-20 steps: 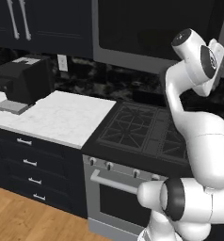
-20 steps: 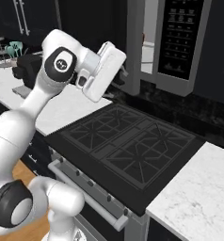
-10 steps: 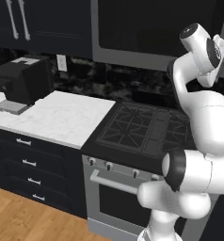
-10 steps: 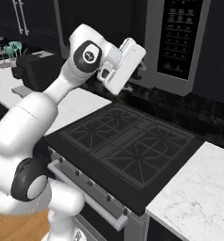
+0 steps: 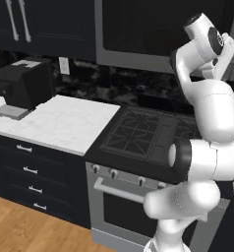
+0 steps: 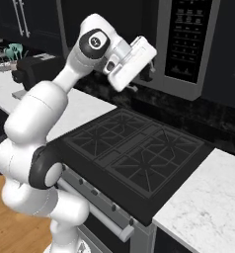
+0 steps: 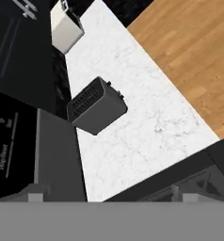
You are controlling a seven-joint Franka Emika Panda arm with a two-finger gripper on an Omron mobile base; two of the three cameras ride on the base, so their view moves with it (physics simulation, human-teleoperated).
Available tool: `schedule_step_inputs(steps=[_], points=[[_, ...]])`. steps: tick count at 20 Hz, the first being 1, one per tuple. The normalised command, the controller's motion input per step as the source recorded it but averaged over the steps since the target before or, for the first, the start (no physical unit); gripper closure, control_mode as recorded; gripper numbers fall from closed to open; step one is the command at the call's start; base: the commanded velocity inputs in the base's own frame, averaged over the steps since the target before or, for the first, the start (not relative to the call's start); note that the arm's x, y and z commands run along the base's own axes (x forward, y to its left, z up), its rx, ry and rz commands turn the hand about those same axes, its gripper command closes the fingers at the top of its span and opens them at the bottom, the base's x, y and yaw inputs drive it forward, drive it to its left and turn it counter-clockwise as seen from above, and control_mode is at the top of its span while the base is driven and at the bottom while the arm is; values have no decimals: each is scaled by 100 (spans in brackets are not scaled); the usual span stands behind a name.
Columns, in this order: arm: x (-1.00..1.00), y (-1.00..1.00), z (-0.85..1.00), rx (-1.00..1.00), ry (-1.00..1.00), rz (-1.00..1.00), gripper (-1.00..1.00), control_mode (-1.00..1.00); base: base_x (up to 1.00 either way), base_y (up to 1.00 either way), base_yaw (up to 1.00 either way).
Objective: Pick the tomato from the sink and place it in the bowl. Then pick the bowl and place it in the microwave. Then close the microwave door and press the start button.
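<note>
Fingers (image 6: 145,74) spread wide and empty, raised beside the microwave (image 6: 181,47) above the stove (image 6: 134,158).

The stove top (image 6: 139,155) lay bare and open to approach — overhead, room was closed off by the microwave (image 6: 186,47).

White marble counter (image 5: 65,123): runs left of black stovetop (image 5: 148,135), touching its edge; a further section (image 6: 208,207) lies right of the stovetop. Carries black coffee machine (image 5: 23,83) at far left, against the wall. In the hand view, the counter (image 7: 132,136) bears a dark toaster (image 7: 96,106).
</note>
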Motion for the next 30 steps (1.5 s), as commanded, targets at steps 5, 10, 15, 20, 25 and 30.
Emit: schedule_step_inputs(steps=[5,10,15,20,25,30], points=[[-52,0,5,-1,-18,5,-100,-100,0,0,0],[-100,5,-7,-10,-54,10,-100,-100,0,0,0],[-100,18,-7,-8,-29,17,-100,-100,0,0,0],[-100,18,5,-8,-7,17,-100,-100,0,0,0],[-99,0,5,-27,1,23,-100,-100,0,0,0],[-98,11,0,-47,11,38,-100,-100,0,0,0]])
